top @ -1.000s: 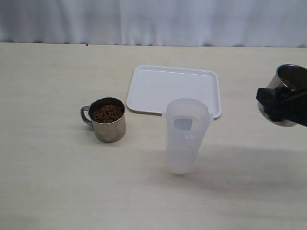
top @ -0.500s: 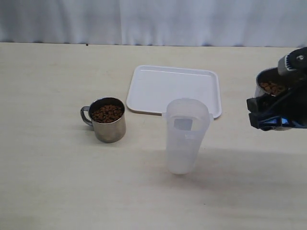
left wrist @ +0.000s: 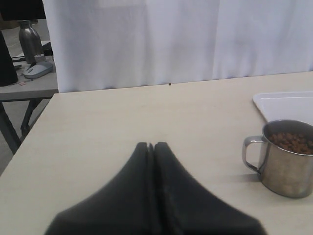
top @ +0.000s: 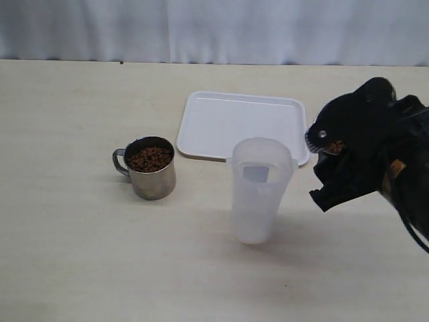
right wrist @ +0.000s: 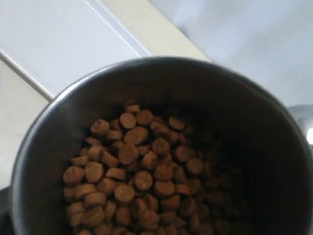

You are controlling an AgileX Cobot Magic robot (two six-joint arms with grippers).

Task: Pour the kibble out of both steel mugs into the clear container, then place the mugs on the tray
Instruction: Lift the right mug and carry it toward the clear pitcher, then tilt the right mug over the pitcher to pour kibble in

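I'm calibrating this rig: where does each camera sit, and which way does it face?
Exterior: raised, facing the curtain across the table; tray, clear container, standing mug; right gripper at right.
Left wrist: low over the table, facing the curtain; shut left gripper foreground.
Right wrist: looks into the held mug of kibble; gripper hidden.
Shared: exterior and left wrist show the standing mug and tray.

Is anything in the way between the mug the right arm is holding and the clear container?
Nothing visible. The right gripper holds its steel mug beside the clear container, with only a bare strip of table between them; the tray lies behind.
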